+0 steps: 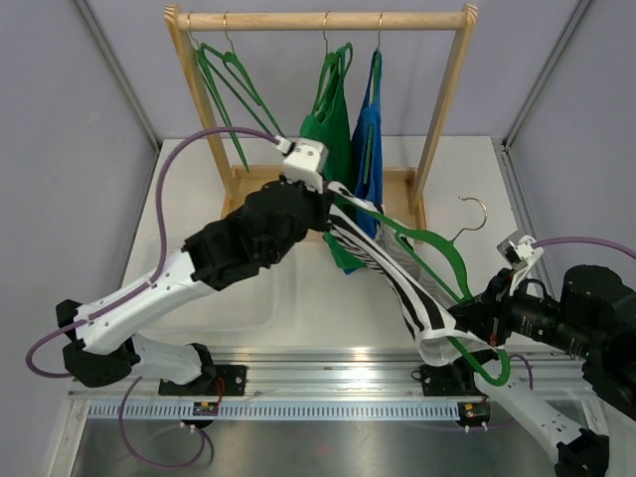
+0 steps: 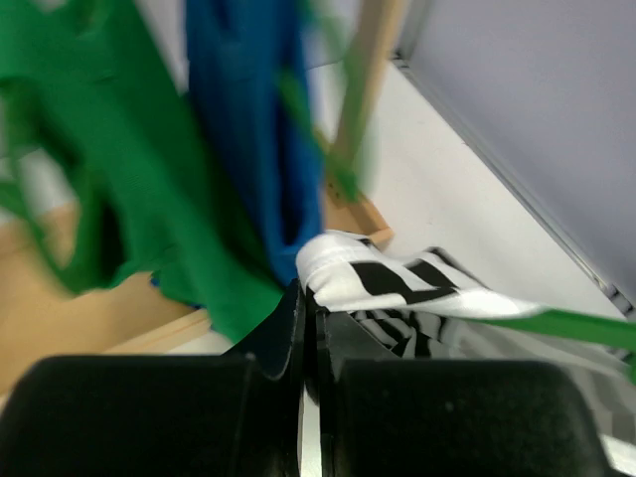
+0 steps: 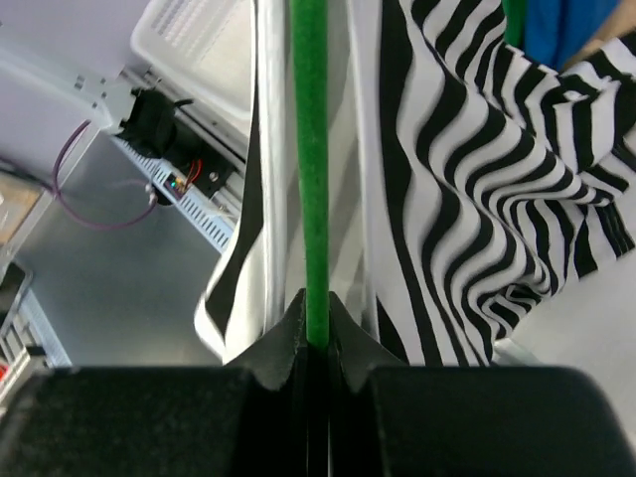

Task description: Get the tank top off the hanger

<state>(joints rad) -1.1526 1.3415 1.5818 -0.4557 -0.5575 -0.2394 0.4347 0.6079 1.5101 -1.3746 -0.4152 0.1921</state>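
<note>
The black-and-white striped tank top (image 1: 397,278) hangs on a green hanger (image 1: 442,253), held slanted in the air in front of the rack. My left gripper (image 1: 333,204) is at the top's upper end. In the left wrist view its jaws (image 2: 310,308) are shut, pinching the white edge of the tank top (image 2: 368,273). A green hanger arm (image 2: 576,326) runs off to the right. My right gripper (image 1: 475,318) holds the lower end. In the right wrist view it (image 3: 316,323) is shut on the hanger's thin green bar (image 3: 310,149), with the striped tank top (image 3: 477,179) draped beside it.
A wooden rack (image 1: 323,20) stands at the back of the table. On it hang a green top (image 1: 333,119), a blue top (image 1: 368,139) and bare green hangers (image 1: 229,84). A metal rail (image 1: 328,373) runs along the near edge.
</note>
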